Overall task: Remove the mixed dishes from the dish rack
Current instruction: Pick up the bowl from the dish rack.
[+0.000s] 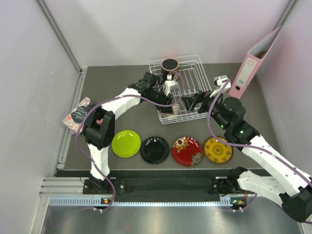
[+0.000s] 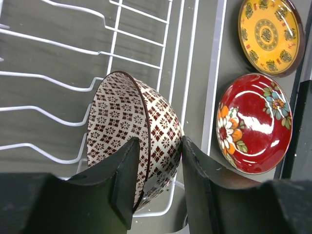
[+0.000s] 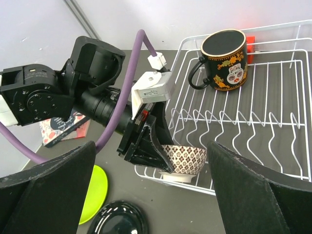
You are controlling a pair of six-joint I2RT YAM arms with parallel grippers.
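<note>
Nearest, in a row on the table: lime green plate (image 1: pixel 126 143), black plate (image 1: pixel 154 149), red floral plate (image 1: pixel 186 150), yellow plate (image 1: pixel 218 149). Beyond, in the near corner of the dish rack (image 1: pixel 192 78): lattice bowl (image 2: pixel 126 117) on edge. The left gripper (image 2: pixel 160 151) is partly open astride its wall; whether it pinches cannot be told. Right gripper (image 1: pixel 191 104) is beside it, wide open, empty. Far end: mug (image 1: pixel 170 65). Risk: the thin-rim pinch slips, or the bowl snags a divider.

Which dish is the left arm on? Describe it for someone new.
Find the white wire dish rack at the table's far side. In its near-left corner a bowl stands tilted, its rim between the fingers of the left gripper. Only it wears a brown-and-cream lattice print.
</note>
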